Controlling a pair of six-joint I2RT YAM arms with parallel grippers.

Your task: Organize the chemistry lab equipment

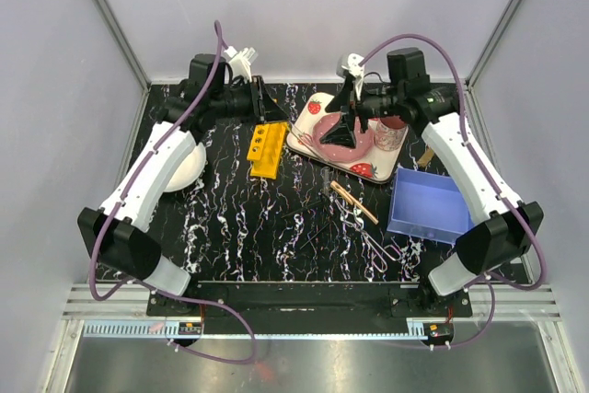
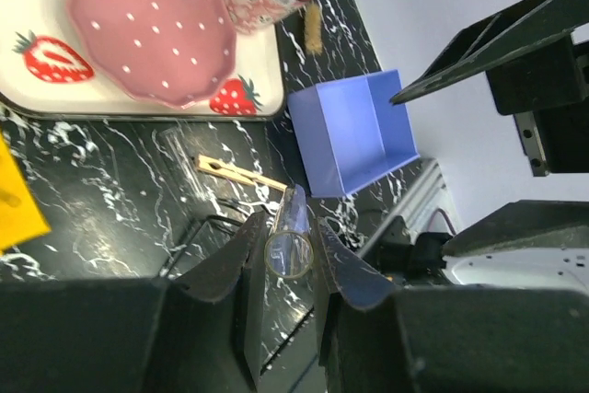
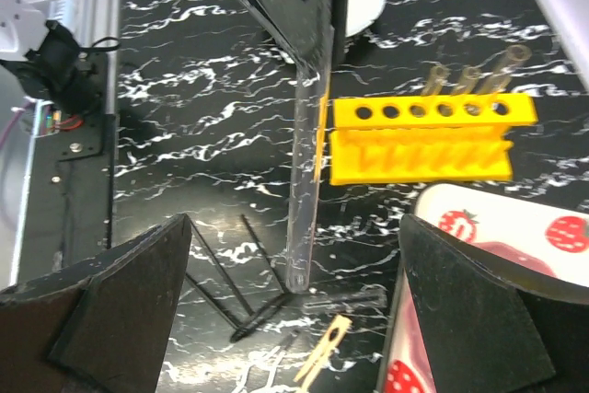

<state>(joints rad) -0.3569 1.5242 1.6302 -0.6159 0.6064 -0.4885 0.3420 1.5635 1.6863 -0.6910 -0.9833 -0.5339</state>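
The long clear glass tube [image 3: 300, 190] is held slanted above the black marbled tabletop [image 1: 239, 218]. The left gripper [image 2: 287, 232] pinches it near its top end, closed tight on its round wall. It sits just beside the end of the yellow holed plastic rack [image 3: 419, 140] and is not yet over a hole. Its lower tip is clear of the tabletop.

I judge it light, stiff, smooth and brittle. It is a slick cylinder that could slide or swing in the grip, and it could crack if squeezed hard or knocked on the rack's edge. A hold near the top, as here, leaves the bottom free to enter a hole.

3 tubes [image 3: 469, 75] stand in the rack's far holes, and the nearer holes are free. The right gripper [image 1: 337, 131] is spread wide with nothing in it, over the strawberry-print tray [image 1: 363, 170]. A tan wooden clamp [image 1: 354, 202] and thin black rods [image 3: 225, 287] lie on the tabletop.
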